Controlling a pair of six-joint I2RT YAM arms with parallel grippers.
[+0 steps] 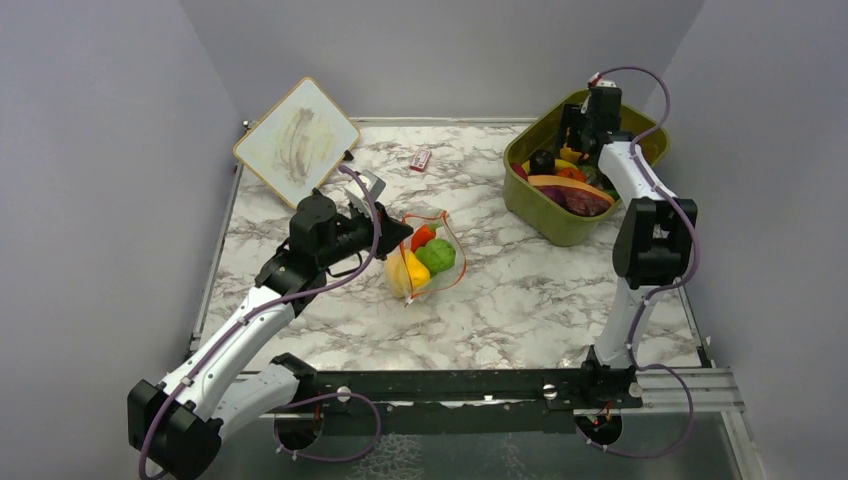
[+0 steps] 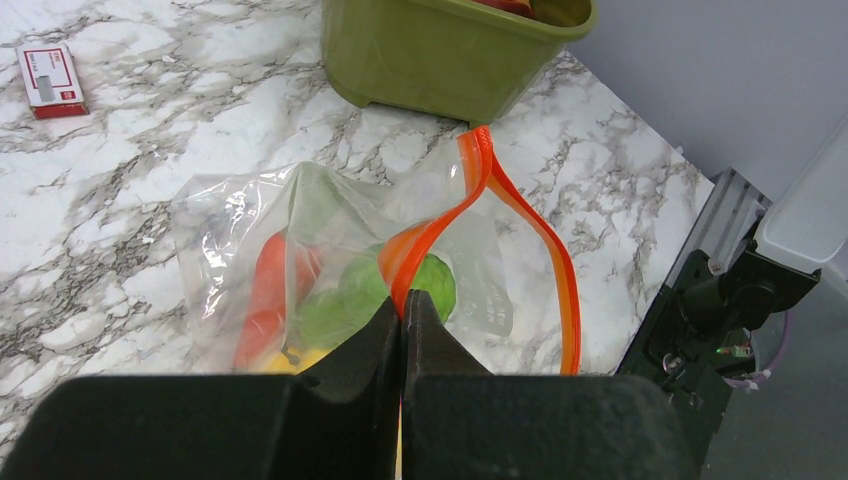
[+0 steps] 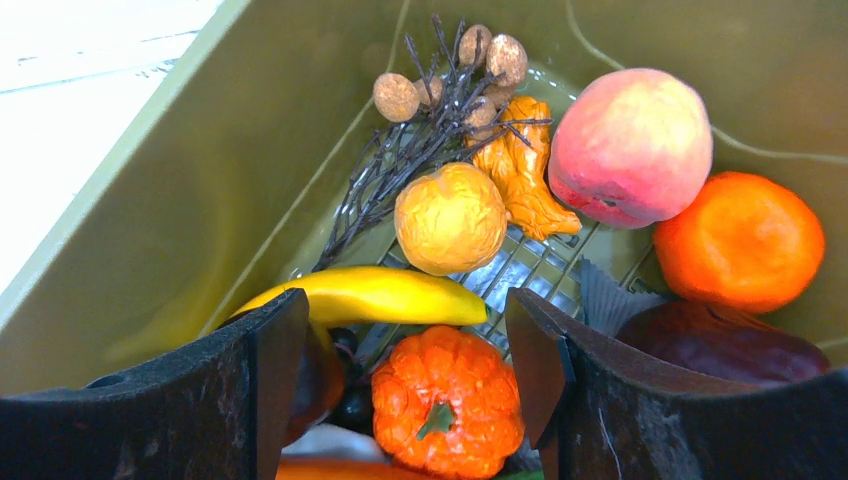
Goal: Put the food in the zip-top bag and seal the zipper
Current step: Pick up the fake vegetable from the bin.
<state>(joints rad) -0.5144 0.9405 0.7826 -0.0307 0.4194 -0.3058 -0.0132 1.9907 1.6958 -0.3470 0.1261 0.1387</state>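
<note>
Zip-top bag [image 1: 440, 262] lies mid-table in the top view, holding yellow, green and red pieces. My left gripper [image 1: 398, 236] sits at its left edge, and the right gripper [image 1: 592, 112] hangs over the olive-green tub [image 1: 556, 226], far right.

Left wrist: the jaws are pinched shut on the zipper [image 2: 478, 185], lifting the mouth open toward the tub.

Right wrist: the jaws are wide and hold nothing — a small orange pumpkin [image 3: 445, 405] lies straight below between them, with the banana [image 3: 380, 295] crosswise just beyond. The left arm is nearer.
</note>
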